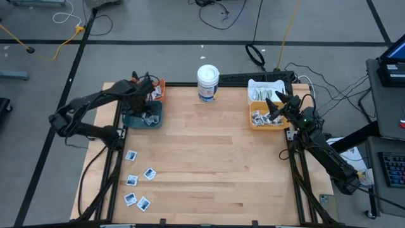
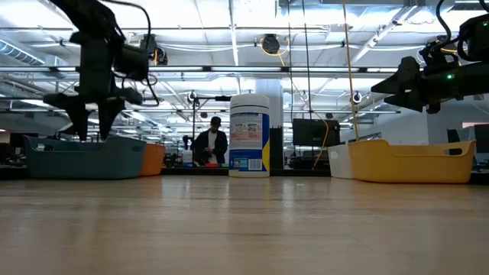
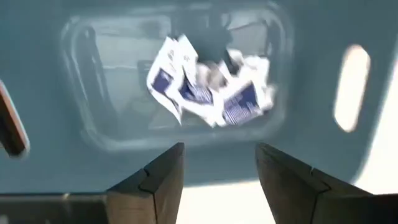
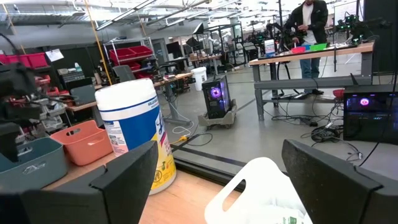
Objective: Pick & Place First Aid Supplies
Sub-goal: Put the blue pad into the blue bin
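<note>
Several white-and-blue sachets (image 3: 205, 87) lie crumpled in a heap on the floor of the teal bin (image 3: 311, 74) at the table's far left. My left gripper (image 3: 219, 162) hangs above that bin (image 1: 142, 119), pointing down, open, with nothing between its fingers. Several more square sachets (image 1: 136, 183) lie flat on the wood near the table's front left corner. My right gripper (image 1: 273, 104) waits open and level above the yellow bin (image 1: 266, 120) at the far right, holding nothing.
An orange bin (image 1: 160, 88) stands behind the teal one. A tall white tub with a blue label (image 1: 207, 82) stands at the far middle. A white bin (image 1: 264, 88) with wrapped strips sits behind the yellow bin. A person (image 2: 210, 145) stands in the room beyond.
</note>
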Controlling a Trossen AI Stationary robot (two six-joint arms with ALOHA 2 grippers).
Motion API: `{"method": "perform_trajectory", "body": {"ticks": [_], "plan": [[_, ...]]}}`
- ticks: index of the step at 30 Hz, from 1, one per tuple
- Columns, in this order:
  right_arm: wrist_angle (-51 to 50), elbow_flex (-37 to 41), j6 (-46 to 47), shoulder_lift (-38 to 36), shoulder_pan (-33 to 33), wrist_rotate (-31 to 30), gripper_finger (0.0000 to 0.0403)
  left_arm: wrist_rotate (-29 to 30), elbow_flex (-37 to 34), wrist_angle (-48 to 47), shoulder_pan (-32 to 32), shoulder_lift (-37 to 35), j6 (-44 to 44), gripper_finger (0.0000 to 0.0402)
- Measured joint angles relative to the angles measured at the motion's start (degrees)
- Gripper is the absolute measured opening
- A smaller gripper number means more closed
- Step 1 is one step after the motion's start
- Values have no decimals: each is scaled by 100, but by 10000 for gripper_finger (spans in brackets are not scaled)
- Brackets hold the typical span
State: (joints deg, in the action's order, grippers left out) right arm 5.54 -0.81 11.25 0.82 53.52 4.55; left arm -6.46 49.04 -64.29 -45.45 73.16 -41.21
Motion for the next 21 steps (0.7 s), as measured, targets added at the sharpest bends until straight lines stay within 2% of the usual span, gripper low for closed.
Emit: {"method": "perform_trajectory", "body": {"ticks": [10, 21], "plan": [[0, 2, 0, 1, 0, 0, 337, 182, 2, -257, 1725, -508, -1267, 202], [0, -1, 0, 0, 2, 0, 337, 180, 2, -312, 4409, -507, -3211, 202]]}}
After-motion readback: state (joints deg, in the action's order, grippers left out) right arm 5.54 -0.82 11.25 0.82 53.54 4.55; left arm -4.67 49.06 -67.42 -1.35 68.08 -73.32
